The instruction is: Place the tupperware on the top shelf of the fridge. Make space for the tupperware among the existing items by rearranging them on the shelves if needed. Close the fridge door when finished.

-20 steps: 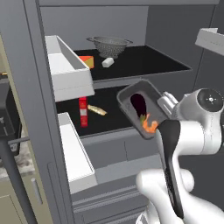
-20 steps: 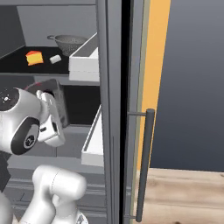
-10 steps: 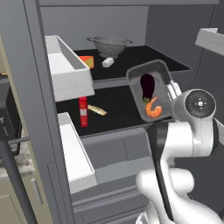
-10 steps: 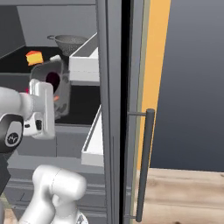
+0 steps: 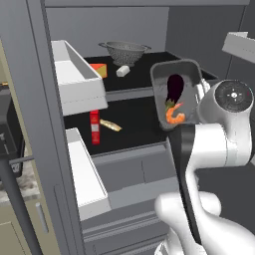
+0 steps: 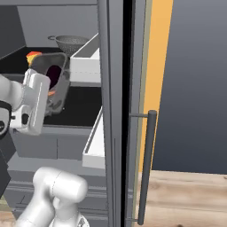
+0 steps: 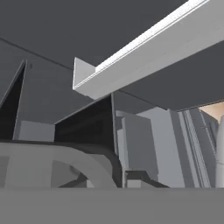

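The tupperware (image 5: 175,93), a translucent grey tub with purple and orange food showing, hangs tilted on its side in front of the open fridge (image 5: 35,60). It is level with the top shelf (image 5: 130,92) at that shelf's right end. My gripper (image 5: 199,95) is shut on the tub's right rim, its fingers mostly hidden behind the tub. In the right base view the tupperware (image 6: 52,79) sits partly behind my hand and to its right. On the top shelf stand a steel colander (image 5: 124,51), an orange cheese wedge (image 5: 100,68) and a small white block (image 5: 122,71).
A red bottle (image 5: 94,127) and a tan stick (image 5: 110,125) lie on the lower shelf (image 5: 134,122). White door bins (image 5: 74,79) jut from the open left door. The right door (image 6: 115,111) with its bar handle (image 6: 148,164) stands open beside my arm.
My arm has raised the tupperware from lower-shelf height up to the level of the top shelf, keeping hold of it.
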